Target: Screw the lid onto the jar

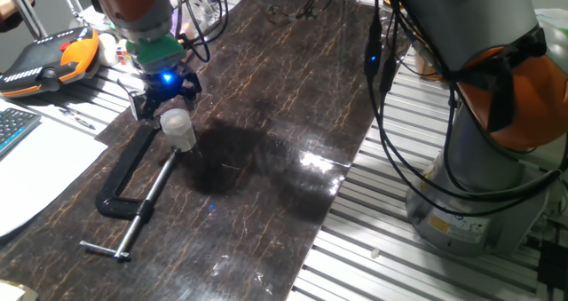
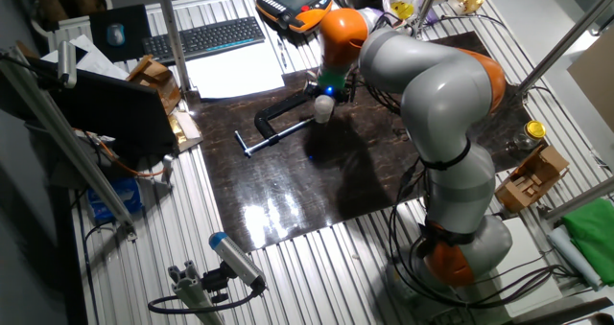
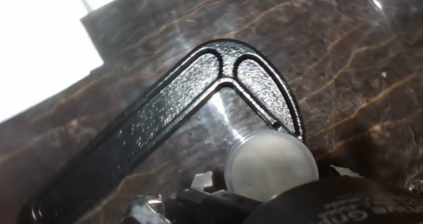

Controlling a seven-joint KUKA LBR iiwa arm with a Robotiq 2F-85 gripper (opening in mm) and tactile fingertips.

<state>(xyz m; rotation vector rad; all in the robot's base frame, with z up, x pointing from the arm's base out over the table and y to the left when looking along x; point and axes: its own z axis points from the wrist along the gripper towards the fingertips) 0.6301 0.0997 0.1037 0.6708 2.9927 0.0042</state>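
The jar [image 1: 179,134] is a small translucent whitish cylinder standing on the dark mat inside the mouth of the black C-clamp [image 1: 124,181]. The round whitish-grey lid [image 1: 174,119] sits on top of it. In the hand view the lid [image 3: 268,164] shows as a pale disc at the bottom, next to the clamp's bend [image 3: 225,72]. My gripper [image 1: 166,104], with a blue light on it, hangs right above and slightly behind the lid. Its fingers look spread wider than the lid and not closed on it. In the other fixed view the jar [image 2: 323,109] stands just below the gripper [image 2: 327,93].
The C-clamp's screw handle [image 1: 133,225] points towards the mat's front left. A white sheet [image 1: 35,163], a keyboard [image 1: 11,125] and an orange-black pendant [image 1: 53,57] lie left of the mat. The robot base [image 1: 484,141] stands on the right, with cables hanging.
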